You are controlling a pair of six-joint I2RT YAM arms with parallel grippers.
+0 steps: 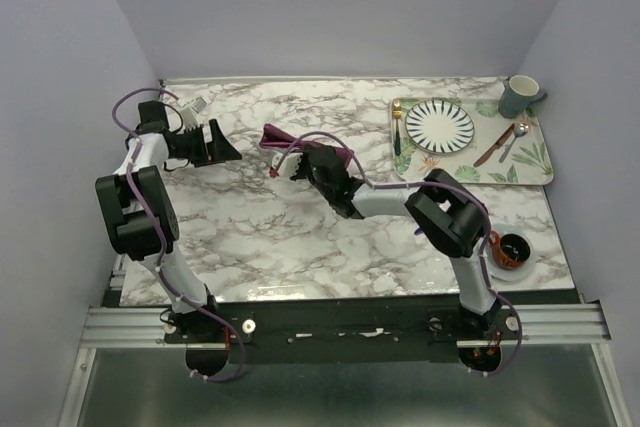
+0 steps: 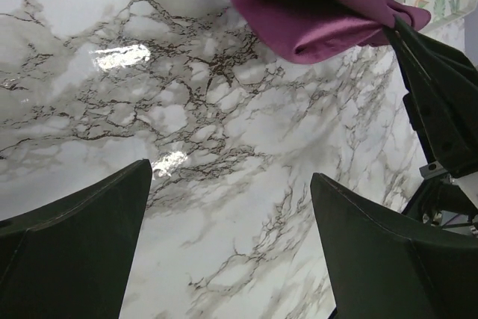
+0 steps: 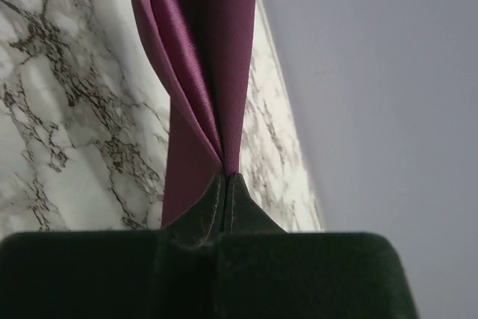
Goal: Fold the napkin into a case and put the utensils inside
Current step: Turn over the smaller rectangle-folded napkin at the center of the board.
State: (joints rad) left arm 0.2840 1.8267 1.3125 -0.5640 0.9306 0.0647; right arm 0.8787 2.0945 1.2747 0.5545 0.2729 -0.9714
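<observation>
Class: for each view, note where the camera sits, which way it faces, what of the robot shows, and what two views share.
Top external: above and behind the robot, looking down on the table; left arm and right arm show.
Left wrist: on the left arm, facing the napkin; open left gripper shows.
Right wrist: on the right arm, looking along the shut right gripper pinching the napkin.
Shared: the napkin.

One napkin [image 1: 283, 139], one tray [image 1: 535, 173], one plate [image 1: 440, 126], one grey mug [image 1: 520, 97], one red cup [image 1: 512, 249], one spoon [image 1: 517, 136].
</observation>
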